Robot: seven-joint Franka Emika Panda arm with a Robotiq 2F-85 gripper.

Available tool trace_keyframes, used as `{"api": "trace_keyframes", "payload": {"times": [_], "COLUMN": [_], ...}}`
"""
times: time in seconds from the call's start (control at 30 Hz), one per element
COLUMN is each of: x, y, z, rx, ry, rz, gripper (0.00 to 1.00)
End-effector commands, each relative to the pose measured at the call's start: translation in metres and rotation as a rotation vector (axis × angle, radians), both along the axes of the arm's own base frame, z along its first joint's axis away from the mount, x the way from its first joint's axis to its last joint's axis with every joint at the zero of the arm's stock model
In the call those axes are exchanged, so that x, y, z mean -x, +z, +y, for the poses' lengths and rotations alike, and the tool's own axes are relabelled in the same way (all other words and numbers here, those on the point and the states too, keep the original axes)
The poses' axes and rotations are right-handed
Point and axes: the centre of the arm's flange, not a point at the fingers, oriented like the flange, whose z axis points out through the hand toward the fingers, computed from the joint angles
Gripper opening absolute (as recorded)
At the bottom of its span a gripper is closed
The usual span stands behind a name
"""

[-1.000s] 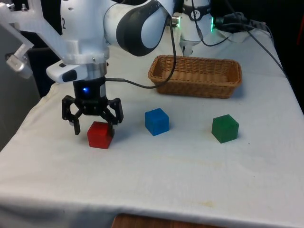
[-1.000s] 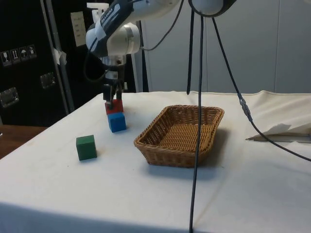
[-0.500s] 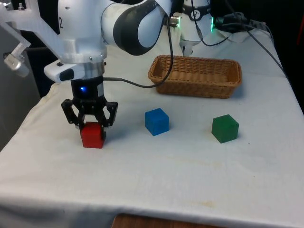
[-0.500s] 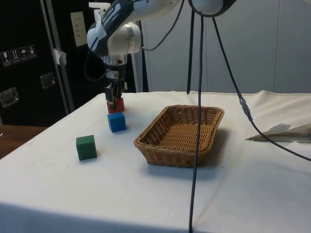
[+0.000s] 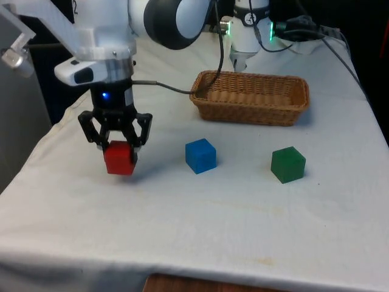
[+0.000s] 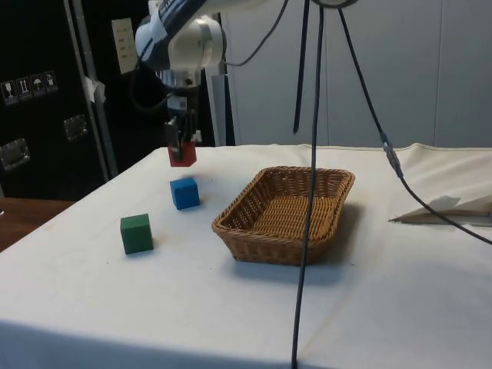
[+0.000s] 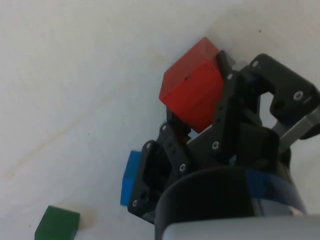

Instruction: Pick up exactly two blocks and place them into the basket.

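The claw [image 5: 119, 146] is pinching the red block [image 5: 119, 159] between its 2 fingers and carries it clear of the table [image 5: 200, 225]; a shadow lies on the cloth under the block, and in the side view the block [image 6: 181, 154] hangs in the air above the level of the others. By my reading this is the carry of block 1 of 2: the grasp is made, the lift is under way, and nothing has gone into the basket [image 5: 250, 97] yet.

The table spreads below the claw on all sides under its white cloth. The basket stands well apart from the claw, away toward the robot's base and off to the front view's right, with its opening facing up and nothing inside as far as the side view shows. The blue block [image 5: 200, 155] rests on the cloth near the claw, on the basket's side of it. The green block [image 5: 287, 164] sits beyond the blue one, farther from the claw.

The next move calls for enough height to clear the basket's rim, a sweep across over its middle, and a release there. After that, 1 more block is needed, and the blue one is the closer pick.
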Motion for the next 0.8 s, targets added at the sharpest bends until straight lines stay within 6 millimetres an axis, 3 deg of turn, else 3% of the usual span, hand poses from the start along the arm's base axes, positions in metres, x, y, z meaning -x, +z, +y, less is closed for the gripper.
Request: {"api": "trace_keyframes", "payload": {"times": [0.0, 0.37, 0.77], "x": [0.003, 0.024, 0.045], "y": [0.005, 0.035, 0.050], "z": [0.001, 0.001, -0.001], "rx": [0.006, -0.007, -0.026], "ry": [-0.003, -0.023, -0.033], "rz": [0.000, 0.002, 0.011], "gripper": [0.00, 0.00, 0.00]}}
